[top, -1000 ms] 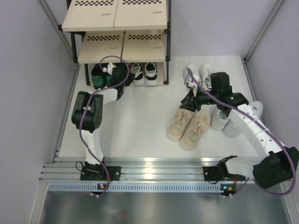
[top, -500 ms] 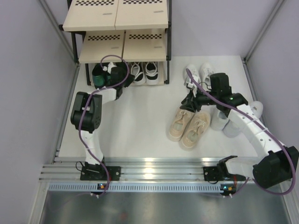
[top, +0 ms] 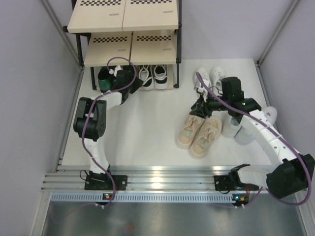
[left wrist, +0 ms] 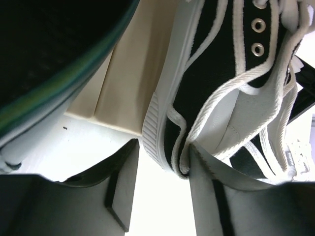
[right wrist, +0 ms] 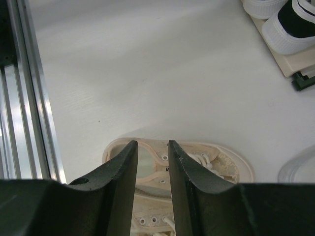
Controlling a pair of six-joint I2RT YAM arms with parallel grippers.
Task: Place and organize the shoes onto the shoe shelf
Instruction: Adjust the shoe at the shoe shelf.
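While the left tool (left wrist: 163,147) stood released at the bottom tier of the shoe shelf (top: 123,22), fingers apart by the heel of a black-and-white sneaker (left wrist: 206,83), a dark green shoe (top: 104,81) sat beside it on that board. Right of the shelf, the right tool (right wrist: 152,143) hung over the beige sneakers (top: 199,132) on the bench (top: 147,123); its fingers were part open and empty.

beige sneakers (top: 199,132), blk/wht sneakers (top: 151,76), dk green shoe (top: 103,84), checkered-edged beige shelf (top: 129,50)
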